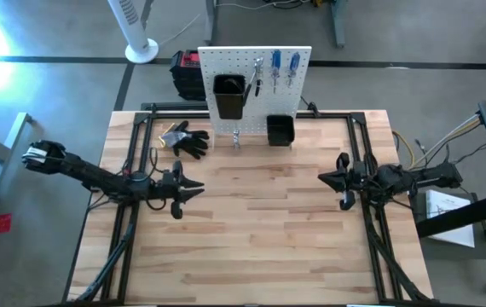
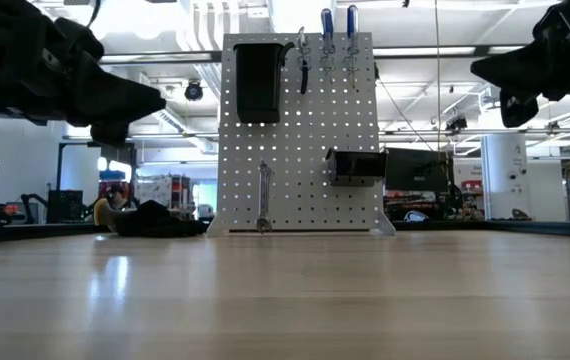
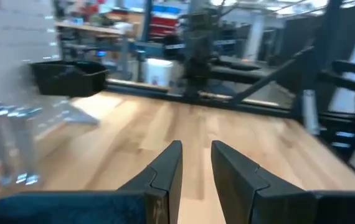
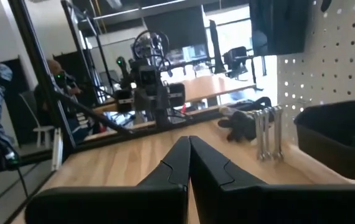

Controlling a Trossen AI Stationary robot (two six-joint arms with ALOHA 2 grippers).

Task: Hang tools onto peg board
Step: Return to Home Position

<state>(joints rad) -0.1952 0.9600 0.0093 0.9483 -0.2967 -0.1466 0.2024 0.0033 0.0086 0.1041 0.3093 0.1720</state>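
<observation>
The white peg board (image 1: 262, 107) stands upright at the table's far middle. Two blue-handled screwdrivers (image 1: 286, 68) and dark pliers (image 1: 257, 78) hang near its top, beside a tall black bin (image 1: 228, 95). Slim silver wrenches (image 2: 263, 195) hang low on it, next to a smaller bin (image 1: 280, 130). My left gripper (image 1: 199, 189) hovers level over the table's left half, pointing right, slightly open with nothing between its fingers (image 3: 168, 165). My right gripper (image 1: 321, 178) hovers over the right half, pointing left, shut and empty (image 4: 189, 140).
Black work gloves (image 1: 188, 141) lie on the table left of the board's foot. Black frame rails (image 1: 141, 128) run along the table's left, far and right sides. A fan base (image 1: 141, 51) and a dark box (image 1: 185, 68) stand on the floor behind. Bare wood (image 1: 260, 222) spans between the grippers.
</observation>
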